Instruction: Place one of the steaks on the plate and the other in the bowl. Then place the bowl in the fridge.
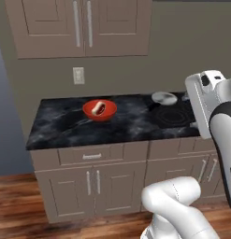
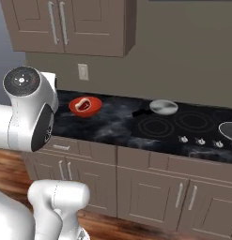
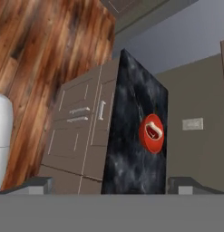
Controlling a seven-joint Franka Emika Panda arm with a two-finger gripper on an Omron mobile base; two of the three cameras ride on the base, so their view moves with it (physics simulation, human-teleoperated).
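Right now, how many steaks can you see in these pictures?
1. One steak lies inside the red bowl on the dark counter, left of the stove. A second steak may be hidden or out of view.

Steak [image 1: 98, 108] in red bowl [image 1: 108, 113]; upright

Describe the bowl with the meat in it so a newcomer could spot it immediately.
Start at the black marbled countertop under the beige wall cabinets. On its left part, just below the pale wall outlet, stands the shallow glossy red-orange round bowl, holding a raw red steak with a cream fat rim. Unlike the grey frying pan by the cooktop rings, it is vividly coloured and handleless.
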